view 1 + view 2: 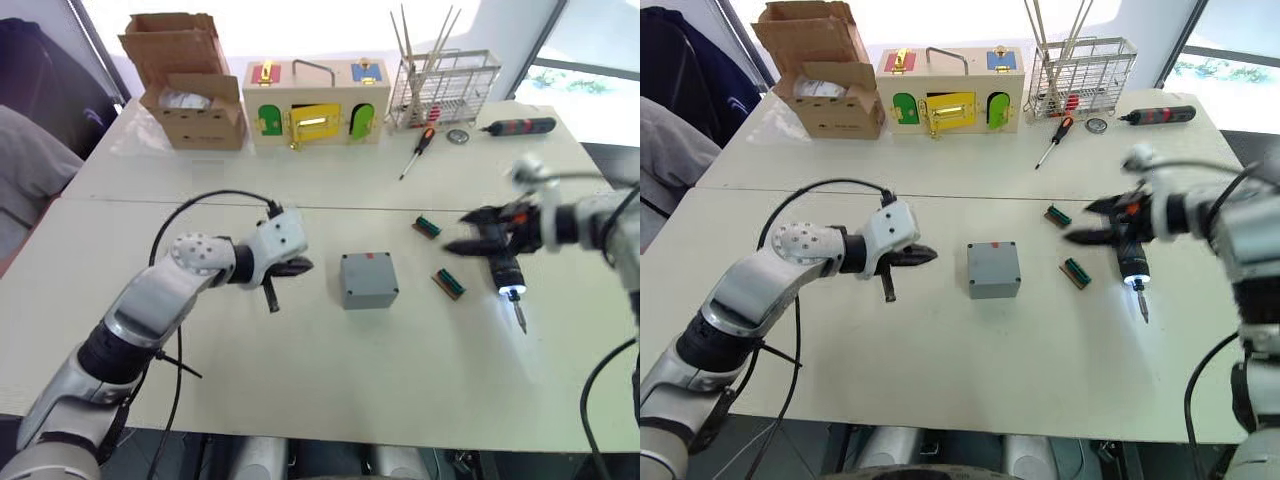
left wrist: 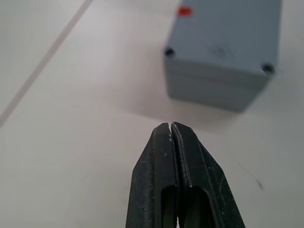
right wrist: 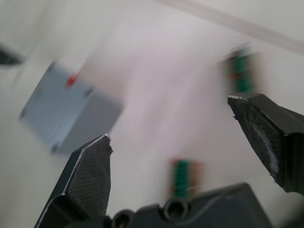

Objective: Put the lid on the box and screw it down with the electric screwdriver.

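The grey box (image 1: 370, 294) with a red mark stands mid-table, and the lid (image 1: 367, 267) sits flat on top of it with its corner screw holes showing (image 2: 228, 33). My left gripper (image 1: 300, 266) is shut and holds nothing, a short way to the box's left and pointing at it. The electric screwdriver (image 1: 506, 268) is to the right of the box, its lit tip and bit pointing at the table's front edge. My right gripper (image 1: 455, 232) hovers open beside it, its wide-spread fingers (image 3: 90, 175) pointing toward the box with nothing between them.
Two green-and-brown bit holders (image 1: 427, 226) (image 1: 448, 284) lie between the box and the right gripper. Along the back stand a cardboard box (image 1: 190, 85), a wooden box with coloured doors (image 1: 315, 105) and a wire rack (image 1: 445, 85). A hand screwdriver (image 1: 418, 150) and a slim black-and-red driver (image 1: 520, 127) lie near them.
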Controlling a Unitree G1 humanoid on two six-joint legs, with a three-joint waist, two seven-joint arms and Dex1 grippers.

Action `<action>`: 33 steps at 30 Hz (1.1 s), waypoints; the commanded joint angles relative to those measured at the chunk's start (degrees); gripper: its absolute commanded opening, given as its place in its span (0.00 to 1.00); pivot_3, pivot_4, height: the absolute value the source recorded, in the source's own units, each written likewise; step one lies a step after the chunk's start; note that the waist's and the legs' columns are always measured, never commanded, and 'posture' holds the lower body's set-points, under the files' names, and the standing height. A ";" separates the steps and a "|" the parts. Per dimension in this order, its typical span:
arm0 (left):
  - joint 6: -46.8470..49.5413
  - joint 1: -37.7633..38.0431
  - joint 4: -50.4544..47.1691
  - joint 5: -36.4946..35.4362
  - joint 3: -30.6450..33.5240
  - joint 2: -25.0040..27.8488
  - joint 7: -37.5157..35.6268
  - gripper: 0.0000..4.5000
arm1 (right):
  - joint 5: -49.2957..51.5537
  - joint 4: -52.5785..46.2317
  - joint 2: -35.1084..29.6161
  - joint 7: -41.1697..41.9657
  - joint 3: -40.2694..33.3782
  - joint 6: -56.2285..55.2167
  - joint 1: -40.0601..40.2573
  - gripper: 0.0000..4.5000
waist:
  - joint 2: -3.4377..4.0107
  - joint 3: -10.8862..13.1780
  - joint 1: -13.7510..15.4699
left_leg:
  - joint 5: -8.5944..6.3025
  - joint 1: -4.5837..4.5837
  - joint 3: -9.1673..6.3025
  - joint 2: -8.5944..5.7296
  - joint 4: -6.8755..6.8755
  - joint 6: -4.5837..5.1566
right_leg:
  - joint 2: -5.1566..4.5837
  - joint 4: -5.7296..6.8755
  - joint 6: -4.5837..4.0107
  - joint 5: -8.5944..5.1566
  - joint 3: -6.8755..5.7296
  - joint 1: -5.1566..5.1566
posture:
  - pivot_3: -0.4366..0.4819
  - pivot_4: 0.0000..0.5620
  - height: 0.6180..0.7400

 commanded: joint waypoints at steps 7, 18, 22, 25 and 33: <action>-0.99 1.39 5.48 0.61 0.06 -8.20 2.22 0.00 | -0.98 -17.64 2.88 -7.32 2.70 -3.10 13.21 1.00 | -0.08 0.01 -0.27 | -0.12 -0.04 0.01 -0.08 0.44 0.23 | -0.05 -0.01 0.00 0.00 0.07 0.07 | 0.48 0.27 1.00; -6.92 -3.78 16.78 3.90 -1.59 -15.22 2.28 0.00 | 2.36 -22.36 9.63 -12.62 4.28 1.60 14.38 1.00 | -0.08 0.01 0.02 | -0.12 -0.04 -0.01 -0.06 0.47 0.21 | -0.02 0.02 0.00 0.00 0.04 0.06 | 0.48 0.27 1.00; -11.62 -6.67 23.10 6.12 -2.28 -18.42 2.35 0.00 | 4.07 -25.84 8.92 -12.57 4.49 4.34 15.66 1.00 | -0.09 0.00 -0.18 | -0.13 -0.05 -0.02 -0.10 0.48 0.23 | -0.03 0.02 0.00 0.00 0.04 0.08 | 0.48 0.27 1.00; -14.37 -7.75 26.76 7.60 -1.73 -20.39 3.28 0.00 | 4.50 -27.47 9.41 -13.82 4.56 5.43 15.99 1.00 | -0.09 0.00 -0.21 | -0.13 -0.05 -0.02 -0.09 0.48 0.23 | -0.03 0.02 0.00 0.00 0.03 0.06 | 0.48 0.27 1.00; -13.48 -5.07 21.46 10.31 1.37 -14.19 3.24 0.00 | -0.84 -23.95 3.80 -15.59 2.40 -0.21 15.17 1.00 | -0.09 0.00 -0.32 | -0.13 -0.05 -0.01 -0.08 0.49 0.23 | -0.03 0.04 0.00 0.00 0.04 0.04 | 0.48 0.27 1.00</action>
